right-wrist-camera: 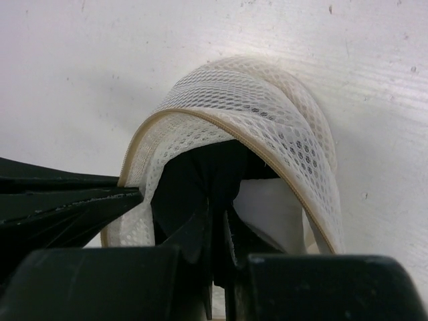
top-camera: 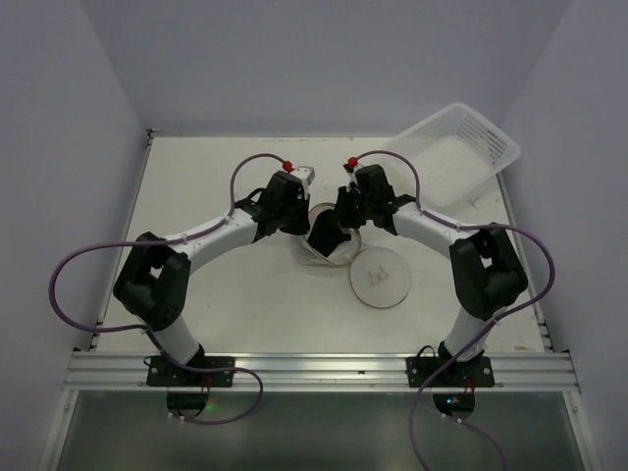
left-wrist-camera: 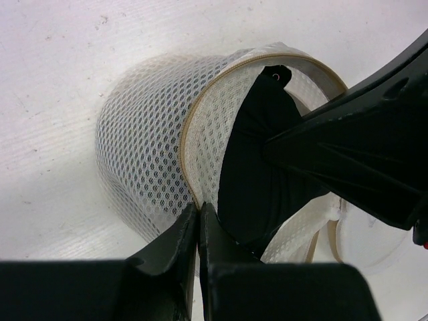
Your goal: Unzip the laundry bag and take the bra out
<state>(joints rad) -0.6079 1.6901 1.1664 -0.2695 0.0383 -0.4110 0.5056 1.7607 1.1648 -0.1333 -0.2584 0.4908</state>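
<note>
The laundry bag lies on its side on the surface between the two hands, its mouth unzipped and gaping, directly in front of both sets of fingertips. The bra, a fold of black fabric, sits inside that mouth and bulges partly out of it. The right hand reaches into the opening and is clenched on the black fabric, its fingers pressed together with the cloth between them. The left hand faces it from the other side, pinching the bag's tan zipper rim at the lower edge of the mouth. The bag's flat face, with its small bra drawing, lies folded open on the surface just behind the right hand, toward that arm's base. A white perforated basket stands tilted well beyond the right hand, at the far corner.
</note>
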